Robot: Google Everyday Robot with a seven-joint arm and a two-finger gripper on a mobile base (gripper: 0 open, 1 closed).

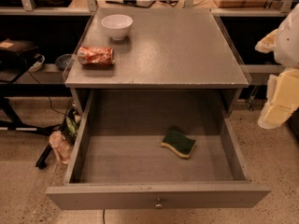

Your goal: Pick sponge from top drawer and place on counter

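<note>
The sponge [178, 143], dark green on top with a yellow layer beneath, lies flat on the floor of the top drawer [154, 195], right of its middle. The drawer is pulled fully out, and its front panel carries a small metal knob [159, 203]. The counter [187, 50] is the grey speckled top of the cabinet above the drawer. My gripper [280, 101] is at the right edge of the view, outside the drawer's right wall and above floor level, well apart from the sponge. It holds nothing that I can see.
A white bowl [117, 25] stands at the counter's back left. A crushed red can [96, 56] lies near the counter's left edge. A plastic bottle [60, 147] and cables lie on the floor left of the drawer. Shelving runs behind the cabinet.
</note>
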